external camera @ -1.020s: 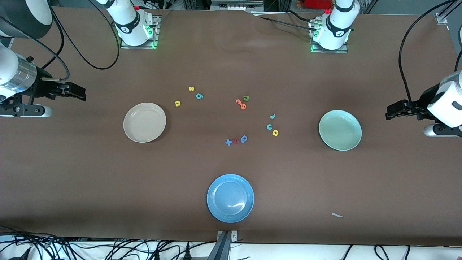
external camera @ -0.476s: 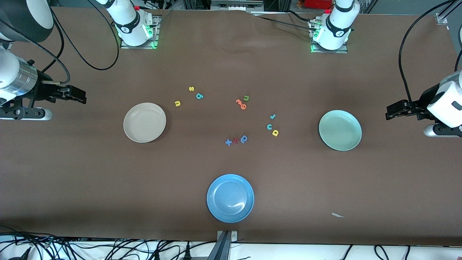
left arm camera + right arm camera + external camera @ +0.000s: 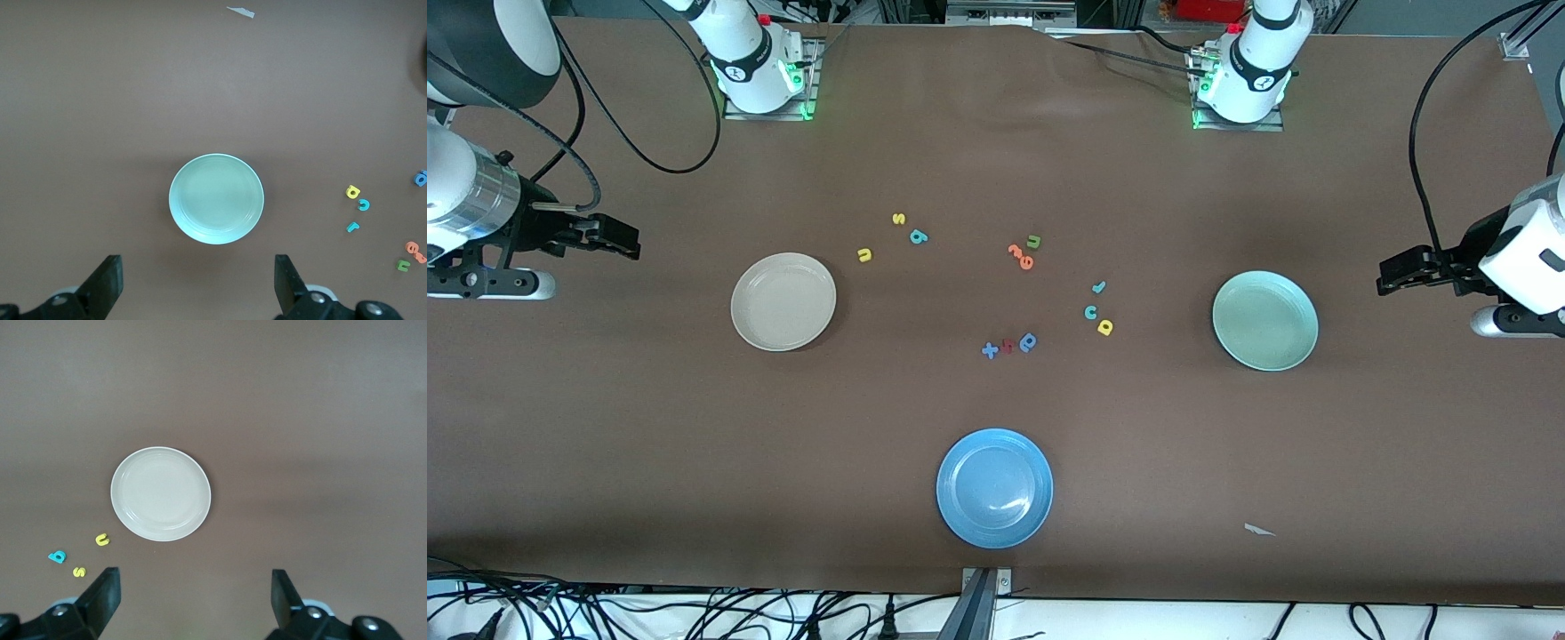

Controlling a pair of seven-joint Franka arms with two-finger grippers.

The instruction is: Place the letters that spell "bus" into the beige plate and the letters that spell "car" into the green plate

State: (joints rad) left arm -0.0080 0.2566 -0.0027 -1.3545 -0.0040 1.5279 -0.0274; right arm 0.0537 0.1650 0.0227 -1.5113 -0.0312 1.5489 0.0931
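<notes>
The beige plate (image 3: 783, 302) (image 3: 161, 493) lies toward the right arm's end, with the yellow "u" (image 3: 863, 255) (image 3: 102, 539), yellow "s" (image 3: 899, 219) (image 3: 79, 571) and teal "b" (image 3: 918, 236) (image 3: 57, 556) beside it on the table. The green plate (image 3: 1264, 320) (image 3: 216, 199) lies toward the left arm's end. Beside it are the teal "r" (image 3: 1099, 287) (image 3: 353, 227), teal "c" (image 3: 1090, 312) (image 3: 363, 205) and yellow "a" (image 3: 1105, 327) (image 3: 352, 192). Both plates are empty. My right gripper (image 3: 618, 238) (image 3: 195, 600) hangs open over bare table at its end. My left gripper (image 3: 1396, 271) (image 3: 198, 287) hangs open at the other end.
A blue plate (image 3: 994, 487) sits nearest the front camera, mid-table. Orange letters (image 3: 1020, 256) and an olive "u" (image 3: 1033, 241) lie mid-table. A blue plus (image 3: 989, 350), a red letter (image 3: 1008, 346) and a blue letter (image 3: 1028, 341) lie between them and the blue plate. A paper scrap (image 3: 1259, 530) lies near the front edge.
The right arm's wrist has swung a little and its gripper has drifted slightly lower in the front view. The left arm and all letters are unmoved.
</notes>
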